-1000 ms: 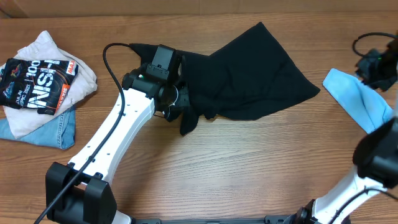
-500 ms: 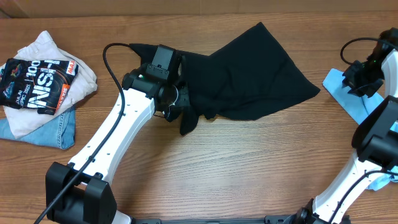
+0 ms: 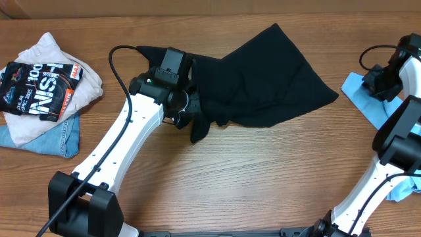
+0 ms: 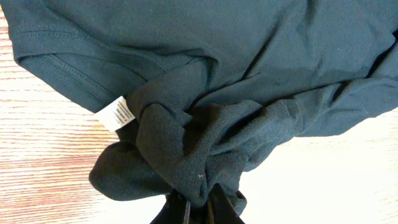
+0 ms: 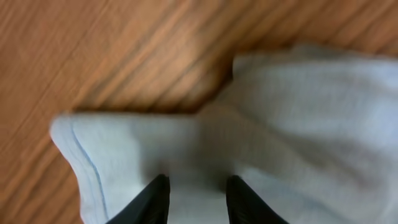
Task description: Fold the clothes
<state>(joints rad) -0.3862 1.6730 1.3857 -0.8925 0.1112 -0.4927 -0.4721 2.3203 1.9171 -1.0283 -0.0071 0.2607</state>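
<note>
So the black shirt [image 3: 263, 79] is lying on the wooden table [image 3: 263, 178], up in the middle towards the far edge; most of it is spread out flat-ish and fans off to the right, ending in a point near the right side; the lower left corner is scrunched into a wad with a little tail hanging towards the near edge.

The left gripper [image 3: 187, 117] is sitting right at that wad, on the shirt's left end; from the left wrist cam the gripper [image 4: 199, 204] is clamped tight on a twisted bunch of the black fabric, jaws pretty much together with cloth squeezed between them; a tiny white label [image 4: 117, 114] pokes out just left of the bunch, next to a stitched hem.

The right gripper [image 3: 378, 82] is well apart from the black shirt, off at the right edge over a light blue shirt [image 3: 355, 91]; on its wrist cam (blurry) the gripper [image 5: 198, 196] has its jaws standing apart, with the pale blue cloth [image 5: 298, 124] showing in the gap; it isn't pinching anything as far as I can see.

Far left there's a pile: a black garment with white and red lettering [image 3: 39, 89] on a whitish cloth [image 3: 52, 49] and some denim [image 3: 62, 141].
</note>
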